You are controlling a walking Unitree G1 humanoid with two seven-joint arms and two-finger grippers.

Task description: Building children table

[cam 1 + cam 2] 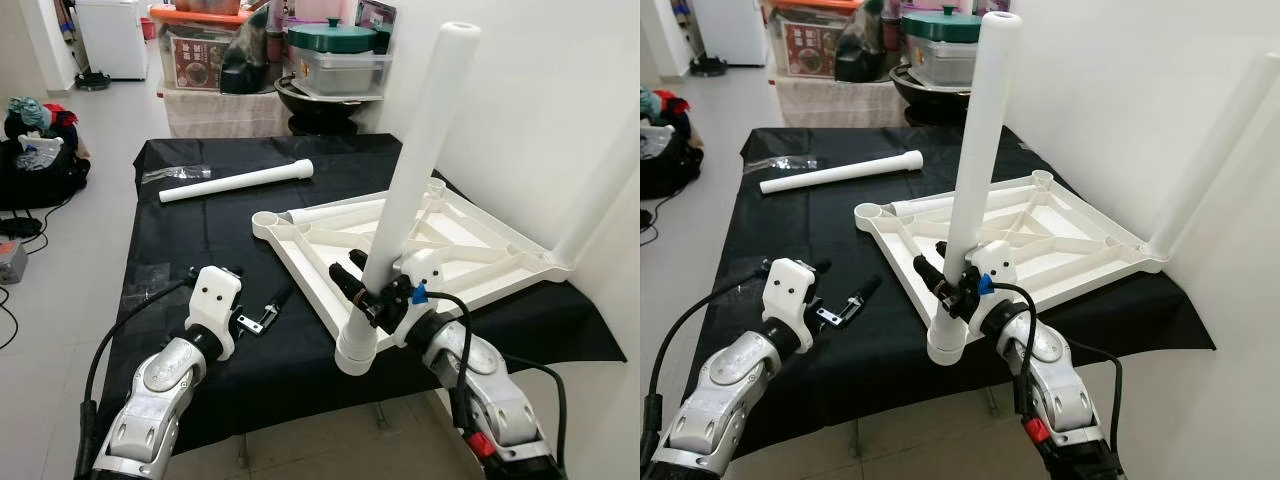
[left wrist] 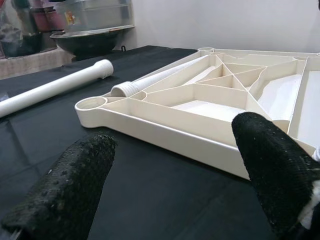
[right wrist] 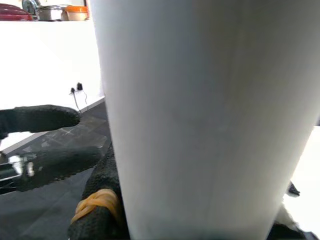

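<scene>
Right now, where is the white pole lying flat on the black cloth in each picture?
Left eye view: the lying pole is upper left, beyond the upside-down tabletop.
Right eye view: upper left again.
Left wrist view: far left, beyond the left fingers.
Right wrist view: I can't find it; the held pole blocks the view.
Shared landmark: the tabletop's round corner socket.
</scene>
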